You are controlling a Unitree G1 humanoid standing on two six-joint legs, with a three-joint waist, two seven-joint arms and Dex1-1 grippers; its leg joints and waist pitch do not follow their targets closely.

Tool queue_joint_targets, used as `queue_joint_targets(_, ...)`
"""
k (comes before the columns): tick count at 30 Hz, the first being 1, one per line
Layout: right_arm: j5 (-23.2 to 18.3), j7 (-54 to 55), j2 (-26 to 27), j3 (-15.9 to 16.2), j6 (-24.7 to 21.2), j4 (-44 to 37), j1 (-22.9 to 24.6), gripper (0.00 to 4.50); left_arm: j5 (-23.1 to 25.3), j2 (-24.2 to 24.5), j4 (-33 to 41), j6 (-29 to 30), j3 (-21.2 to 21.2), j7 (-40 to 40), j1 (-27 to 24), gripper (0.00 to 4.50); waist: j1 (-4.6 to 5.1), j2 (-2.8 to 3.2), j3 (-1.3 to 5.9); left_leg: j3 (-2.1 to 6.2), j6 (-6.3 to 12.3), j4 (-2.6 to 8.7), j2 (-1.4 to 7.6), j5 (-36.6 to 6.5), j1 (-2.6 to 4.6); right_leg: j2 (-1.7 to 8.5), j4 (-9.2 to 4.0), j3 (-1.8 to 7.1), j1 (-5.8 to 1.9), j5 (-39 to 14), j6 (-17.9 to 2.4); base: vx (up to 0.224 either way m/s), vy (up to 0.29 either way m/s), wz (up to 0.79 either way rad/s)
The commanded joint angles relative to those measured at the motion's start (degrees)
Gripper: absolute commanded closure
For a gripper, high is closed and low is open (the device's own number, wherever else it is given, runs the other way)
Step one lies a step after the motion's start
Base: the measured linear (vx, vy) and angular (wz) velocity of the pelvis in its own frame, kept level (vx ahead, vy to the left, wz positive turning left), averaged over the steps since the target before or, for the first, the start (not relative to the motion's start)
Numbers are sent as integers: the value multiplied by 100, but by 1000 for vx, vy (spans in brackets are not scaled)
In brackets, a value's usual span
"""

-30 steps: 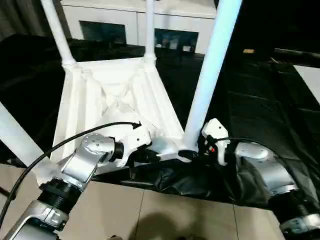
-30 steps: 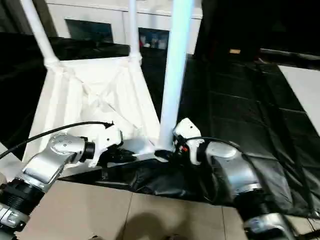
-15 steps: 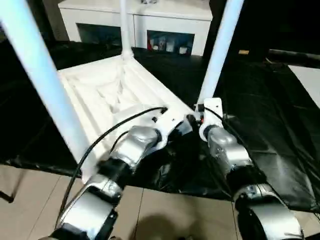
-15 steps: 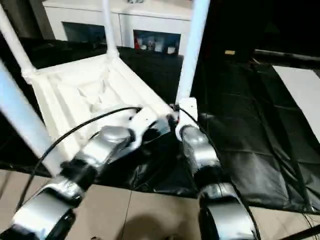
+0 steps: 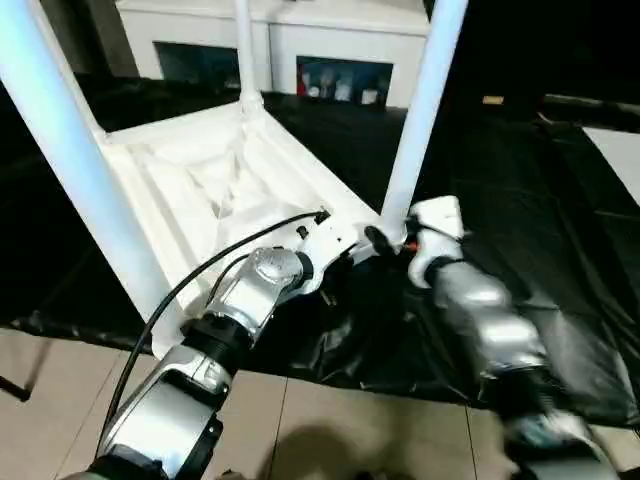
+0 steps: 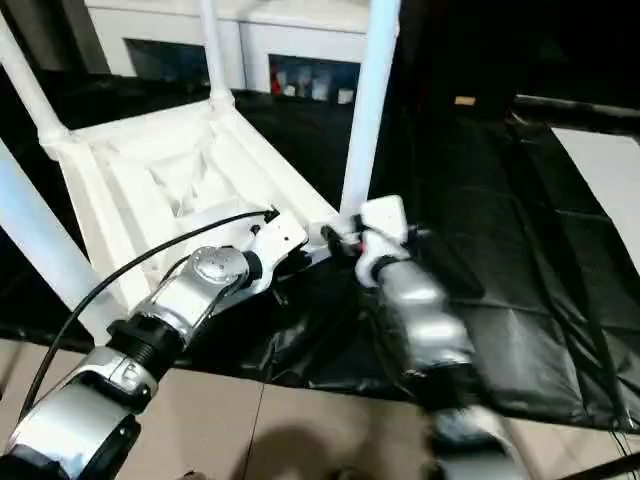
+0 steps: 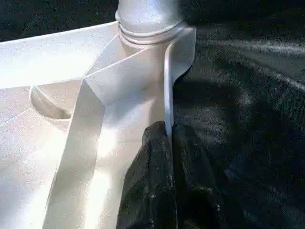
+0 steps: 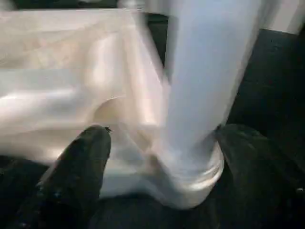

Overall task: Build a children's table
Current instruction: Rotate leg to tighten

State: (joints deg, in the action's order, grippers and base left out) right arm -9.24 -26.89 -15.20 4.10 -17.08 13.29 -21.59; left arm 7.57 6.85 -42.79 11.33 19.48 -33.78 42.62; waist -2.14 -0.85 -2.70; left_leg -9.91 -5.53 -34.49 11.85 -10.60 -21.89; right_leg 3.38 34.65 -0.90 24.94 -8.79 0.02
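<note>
left wrist view: left gripper (image 7: 167,143) clamped on the thin side rim of the table top (image 7: 57,143), just below a corner socket (image 7: 150,21). upside down on black sheeting (image 5: 520,180), with 4 legs standing up. right gripper (image 8: 157,157) spread wide, 1 finger (image 8: 81,157) on each side of the near right leg (image 5: 420,110) at its base, not closed on it. white cabinet (image 5: 330,40) behind.

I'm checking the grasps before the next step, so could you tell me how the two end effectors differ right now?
The left end effector is shut, pinching the thin edge wall of the table top; the right end effector stands open, its fingers either side of the base of a leg, not clamped. Both work at the same near corner, over the black sheet.
</note>
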Motion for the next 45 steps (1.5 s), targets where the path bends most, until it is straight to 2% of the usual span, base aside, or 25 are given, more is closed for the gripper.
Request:
queue_joint_targets(1, -160, -1165, -656, 299, -198, -723, 579, 32, -56, 243, 56, -499, -33, -280, -75, 450, -51, 1, 386, -19, 518, 380, 41, -1076, 54, 244, -421, 116, -455, -858, -1100, 0, 0, 0)
queue_joint_targets(5, -284, -1787, -1287, 293, -144, -1142, 1144, 32, -257, 466, 388, -1115, 194, -1399, -343, 450, -24, -24, 367, -17, 531, 381, 17, -1234, 4, 270, -475, 106, -433, -1393, -1034, 0, 0, 0)
queue_joint_targets(6, -288, -1877, -1381, 307, -140, -1219, 1229, 32, -279, 518, 458, -1250, 263, -1618, -387, 450, -21, -14, 370, -29, 515, 370, 32, -1361, 45, 271, -524, 112, -377, -1827, -946, 0, 0, 0)
queue_joint_targets(9, -273, -1879, -1439, 329, -203, -1341, 1314, 32, -374, 512, 514, -1465, 280, -1853, -405, 450, -55, 11, 360, -42, 487, 367, 56, -1369, 86, 260, -532, 124, -318, -1908, -949, 0, 0, 0)
queue_joint_targets(12, -294, -1783, -1374, 392, -352, -1469, 1309, 32, -360, 417, 378, -1683, 218, -1746, -294, 450, -134, 16, 342, -53, 414, 387, 68, -1441, 109, 248, -528, 132, -292, -1971, -953, 0, 0, 0)
queue_joint_targets(15, -229, -1749, -1234, 577, -400, -1561, 1283, 32, -241, 311, 132, -1941, 140, -1500, -111, 450, -118, -1, 349, -21, 343, 412, 44, -1430, 39, 276, -516, 109, -346, -2133, -794, 0, 0, 0)
queue_joint_targets(19, -159, -1769, -1088, 767, -428, -1636, 1269, 32, 32, 307, -196, -2185, -35, -744, 72, 450, -110, -16, 360, -9, 343, 400, 36, -1387, 20, 279, -526, 105, -347, -2191, -641, 0, 0, 0)
queue_joint_targets(20, -145, -1772, -1081, 797, -437, -1656, 1273, 29, 12, 314, -222, -2168, -74, -715, 89, 422, -120, -34, 366, -4, 349, 402, 34, -1298, 8, 288, -507, 105, -353, -2160, -617, 0, 0, 0)
queue_joint_targets(21, -100, -1761, -1068, 848, -425, -1665, 1275, 28, -118, 334, -137, -2053, -149, -863, 50, 393, -118, -58, 372, -8, 368, 392, 37, -1230, 5, 296, -500, 111, -351, -2087, -644, 0, 0, 0)
queue_joint_targets(23, -73, -1748, -1057, 869, -414, -1661, 1270, 28, -166, 345, -73, -2024, -181, -907, 19, 393, -108, -49, 379, -5, 362, 387, 24, -1112, -30, 293, -471, 103, -376, -1955, -679, 0, 0, 0)
queue_joint_targets(25, -47, -1640, -947, 903, -441, -1630, 1218, 28, -424, 367, 266, -1922, -342, -1094, -161, 368, -114, 22, 390, 0, 371, 385, 57, -1009, -14, 300, -427, 109, -366, -1492, -928, 0, 0, 0)
queue_joint_targets(26, -26, -1578, -901, 918, -431, -1602, 1189, 28, -516, 388, 453, -1824, -395, -1153, -258, 368, -102, -4, 383, -8, 368, 385, 61, -1020, -7, 291, -415, 106, -364, -1333, -1013, 0, 0, 0)
queue_joint_targets(27, -2, -1523, -855, 931, -421, -1571, 1161, 28, -580, 415, 669, -1750, -432, -1204, -371, 356, -95, 9, 384, -11, 385, 379, 54, -1036, 0, 281, -408, 106, -365, -1264, -1050, 0, 0, 0)
queue_joint_targets(28, 41, -1434, -775, 952, -407, -1509, 1104, 28, -787, 454, 1201, -1444, -508, -1340, -629, 353, -93, 28, 392, 3, 356, 388, 81, -1002, 9, 307, -359, 110, -384, -1133, -1133, 0, 0, 0)
queue_joint_targets(29, 62, -1387, -736, 965, -403, -1477, 1074, 28, -907, 476, 1481, -1279, -539, -1407, -764, 350, -56, 10, 381, -3, 363, 395, 69, -938, -30, 288, -356, 105, -396, -1042, -1171, 0, 0, 0)
queue_joint_targets(30, 98, -1307, -680, 976, -401, -1414, 1025, 28, -1066, 522, 1903, -1020, -563, -1494, -972, 339, -60, 36, 393, -24, 385, 374, 75, -997, 35, 269, -371, 119, -353, -1004, -1202, 0, 0, 0)
queue_joint_targets(31, 172, -1172, -590, 974, -374, -1285, 941, 28, -1299, 663, 2598, -547, -546, -1655, -1332, 323, -56, 110, 394, -5, 352, 388, 86, -953, 19, 289, -326, 125, -377, -849, -1282, 0, 0, 0)
queue_joint_targets(32, 172, -1172, -590, 974, -374, -1285, 941, 28, -1299, 663, 2598, -547, -546, -1655, -1332, 313, -26, 88, 378, -4, 338, 412, 89, -993, -5, 282, -342, 119, -380, -867, -1285, 0, 0, 0)
queue_joint_targets(33, 219, -1085, -521, 966, -350, -1185, 875, 28, -1466, 792, 3106, -234, -526, -1769, -1614, 312, -9, 97, 381, -10, 291, 405, 95, -1108, 36, 273, -342, 121, -357, -922, -1306, 0, 0, 0)
queue_joint_targets(36, 213, -1052, -367, 985, -349, -998, 723, 28, -2089, 1274, 4535, 660, -533, -1943, -2489, 280, 16, 121, 350, -17, 176, 436, 100, -1418, 60, 254, -362, 123, -338, -1231, -1252, 0, 0, 0)
queue_joint_targets(39, 202, -1116, -263, 1064, -332, -879, 611, 28, -2382, 1606, 5318, 1142, -642, -1960, -3074, 262, 31, 126, 310, -20, 126, 464, 89, -1673, 73, 222, -422, 124, -302, -1641, -1103, 0, 0, 0)
queue_joint_targets(41, 214, -1154, -197, 1135, -324, -765, 535, 28, -2363, 1741, 5642, 1325, -707, -1935, -3373, 236, 39, 139, 296, -18, 72, 466, 85, -1863, 93, 210, -438, 120, -274, -1908, -993, 0, 0, 0)
queue_joint_targets(42, 305, -1148, -90, 1260, -259, -490, 385, 28, -2225, 1903, 5957, 1513, -806, -1874, -3778, 227, 54, 125, 282, -2, 33, 486, 82, -1967, 76, 216, -447, 116, -281, -2119, -903, 0, 0, 0)
queue_joint_targets(44, 422, -1084, 16, 1335, -172, -163, 224, 28, -2081, 2041, 6077, 1565, -852, -1807, -4069, 220, 94, 144, 270, 19, -31, 481, 58, -2138, 65, 222, -479, 106, -255, -2521, -737, 0, 0, 0)
queue_joint_targets(45, 498, -1006, 69, 1343, -117, 36, 126, 28, -2013, 2101, 6083, 1551, -862, -1770, -4174, 212, 84, 149, 277, 9, -40, 460, 54, -2203, 119, 210, -523, 120, -204, -2647, -660, 0, 0, 0)
